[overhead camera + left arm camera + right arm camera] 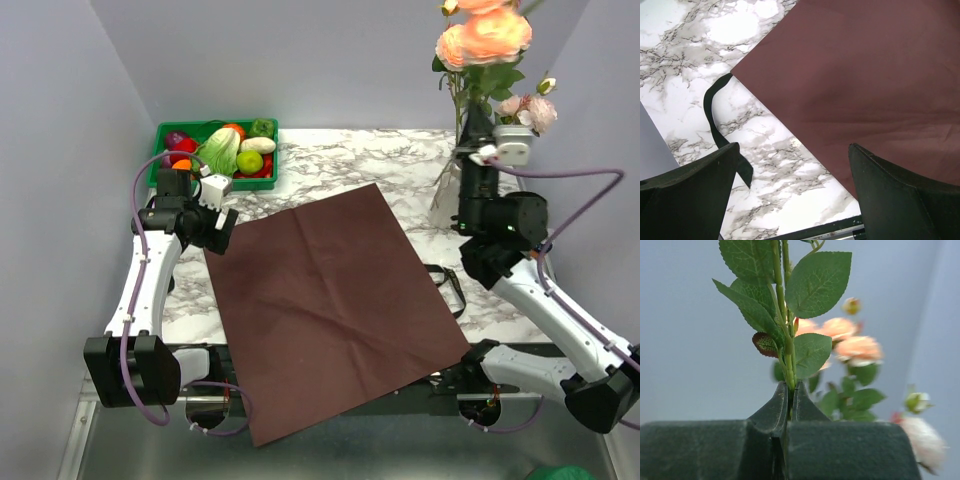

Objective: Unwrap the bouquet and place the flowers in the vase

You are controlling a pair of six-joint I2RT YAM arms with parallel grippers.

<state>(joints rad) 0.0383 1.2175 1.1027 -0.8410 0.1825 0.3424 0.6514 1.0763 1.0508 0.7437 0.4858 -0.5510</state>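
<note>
The bouquet's maroon paper sheet (pixel 325 305) (pixel 875 75) lies unfolded and flat on the marble table (pixel 400 160), its near corner hanging over the front edge. The black ribbon (pixel 450 288) (pixel 714 125) lies loose beside the sheet. The flowers (pixel 485 35) stand upright at the back right, peach-pink blooms on top. My right gripper (pixel 478 128) (pixel 792 386) is shut on their green stems (pixel 787 340), leaves just above the fingertips. My left gripper (pixel 215 215) (pixel 793 146) hangs open over the sheet's left edge, holding nothing. The vase is partly hidden behind the right arm.
A green tray (pixel 165 135) of vegetables stands at the back left, just behind the left gripper. Grey walls close in the table on the left, back and right. The table's dark front rail (pixel 815 231) runs below the left gripper.
</note>
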